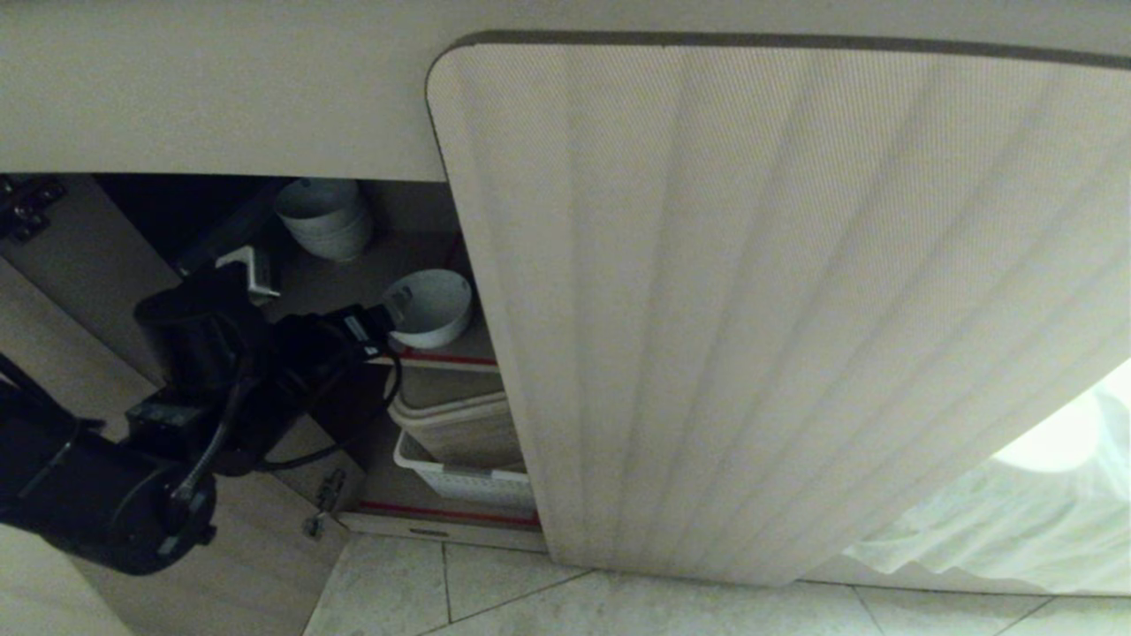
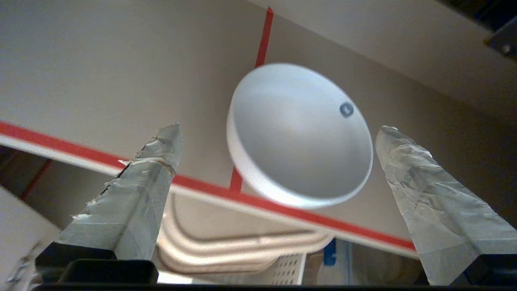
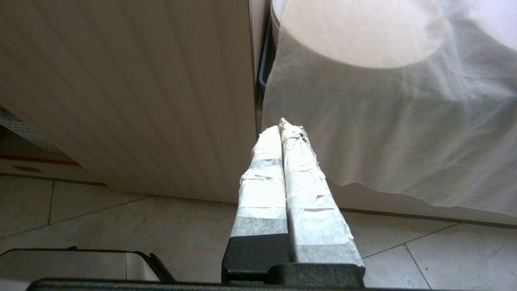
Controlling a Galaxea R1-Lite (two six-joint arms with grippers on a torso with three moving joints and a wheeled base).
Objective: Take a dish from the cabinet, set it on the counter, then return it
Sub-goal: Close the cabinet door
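Low in the cabinet (image 1: 415,265), behind a fluted beige door (image 1: 795,309) swung wide, brown shelving edged in red. Sitting near the front edge of the upper shelf (image 1: 446,358): the white bowl (image 1: 430,307), upright, apart from the stack of bowls (image 1: 325,216) further back. Reaching in from the open side: the left hand (image 1: 389,322), spread wide, taped fingers (image 2: 137,194) standing either side of the bowl (image 2: 301,135) in the left wrist view and not yet touching it. Judging the step as the approach to the grasp. Doing it well: easing forward until one finger is passing inside the rim and the other outside the wall, or both are straddling the body; staying level with the shelf so the red lip is not being struck; closing gently on smooth ceramic; lifting clear of the edge before drawing out, keeping away from the stack and the perforated basket (image 1: 459,477) below. Hanging idle by the tiled floor (image 3: 121,218): the right hand (image 3: 284,129), fingers pressed together, pinching nothing.
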